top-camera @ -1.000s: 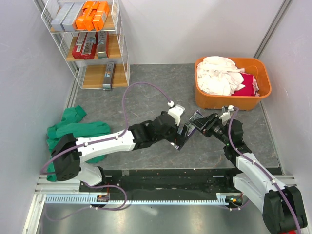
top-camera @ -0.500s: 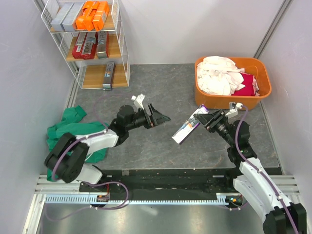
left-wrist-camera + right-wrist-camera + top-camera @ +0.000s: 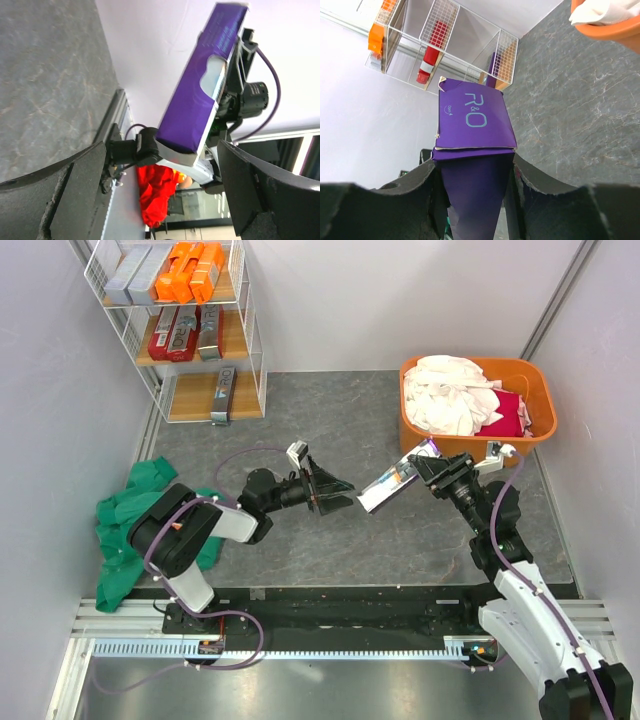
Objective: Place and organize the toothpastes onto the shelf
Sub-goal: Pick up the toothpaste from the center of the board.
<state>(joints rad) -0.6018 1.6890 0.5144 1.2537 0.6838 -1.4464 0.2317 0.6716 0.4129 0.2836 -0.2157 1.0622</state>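
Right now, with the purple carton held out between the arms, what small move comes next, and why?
Probably ease the left gripper forward until its open jaws straddle the free end of the purple cardboard toothpaste carton. The right gripper grips its other end, the left one faces it without touching, and the white wire shelf stands on the left side.

"R&O" in pale ltrs, end flap of purple toothpaste carton

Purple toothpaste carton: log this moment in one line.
right tool: shut on purple carton, tilted | left tool: open, empty, facing carton | shelf: this carton not yet placed
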